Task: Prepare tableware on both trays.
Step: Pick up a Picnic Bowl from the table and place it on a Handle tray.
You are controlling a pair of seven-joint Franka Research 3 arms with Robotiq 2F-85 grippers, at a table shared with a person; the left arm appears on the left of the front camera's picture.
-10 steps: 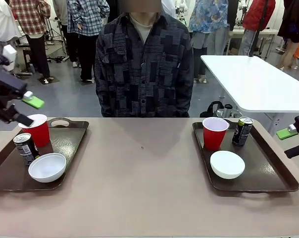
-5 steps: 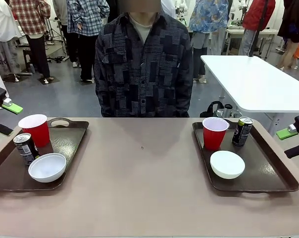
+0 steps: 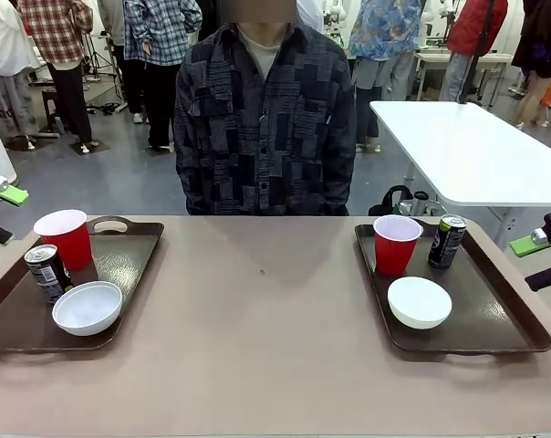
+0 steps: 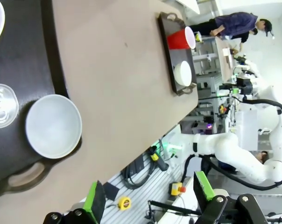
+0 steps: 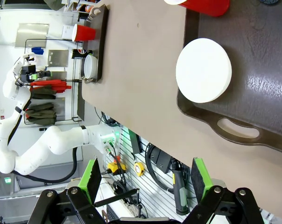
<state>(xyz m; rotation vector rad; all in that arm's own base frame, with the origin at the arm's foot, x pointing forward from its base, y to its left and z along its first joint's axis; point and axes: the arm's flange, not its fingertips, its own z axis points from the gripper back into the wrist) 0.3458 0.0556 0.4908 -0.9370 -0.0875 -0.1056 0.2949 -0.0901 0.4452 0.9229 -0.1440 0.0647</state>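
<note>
Two dark brown trays lie on the table. The left tray (image 3: 120, 265) holds a red cup (image 3: 64, 239), a dark can (image 3: 47, 272) and a white bowl (image 3: 88, 307). On the right tray (image 3: 494, 310) stand a red cup (image 3: 395, 244), a can (image 3: 447, 241) and a bowl (image 3: 419, 302). My left gripper (image 3: 0, 213) hangs open at the picture's left edge, apart from the cup. Off the right tray's far side, my right gripper (image 3: 535, 262) is open and holds nothing. The left wrist view has the bowl (image 4: 53, 126) and can top (image 4: 2, 105) beyond the open left gripper (image 4: 149, 196). The right wrist view has the bowl (image 5: 203, 70) beyond the open right gripper (image 5: 145, 175).
A person in a dark patterned shirt (image 3: 265, 119) stands at the table's far side, hands out of sight. A white table (image 3: 467, 151) stands behind at the right. The table's middle (image 3: 262, 310) between the trays is bare.
My left gripper has pulled away from the red cup, leftward and down to the picture's edge. The right gripper and all the tableware have stayed put.
</note>
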